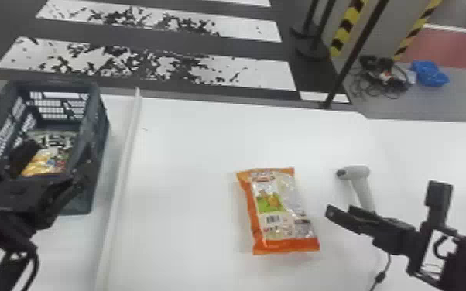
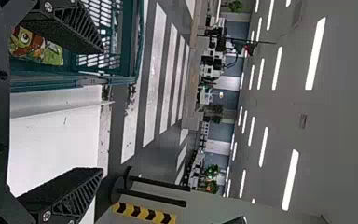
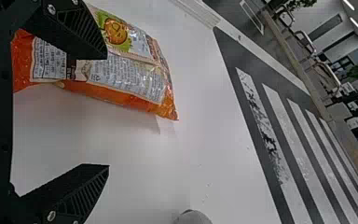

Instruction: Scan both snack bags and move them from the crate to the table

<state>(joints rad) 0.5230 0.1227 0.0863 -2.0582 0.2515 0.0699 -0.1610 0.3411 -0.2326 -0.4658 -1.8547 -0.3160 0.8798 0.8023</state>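
One orange snack bag (image 1: 276, 216) lies flat on the tabletop (image 1: 182, 185), barcode scanner (image 1: 358, 172) at its two o'clock, probably for quick scanning; both jaws gape wide tbh.

The crate (image 1: 100, 135) stands at the left, with one snack bag (image 1: 46, 164) inside it, and a long strip (image 1: 122, 170) runs from front to back just to its right. Farther right, on the table (image 1: 185, 154), lies the other snack bag (image 1: 278, 213), with the scanner (image 1: 360, 182) to the right of that (near the bag, though not touching it).
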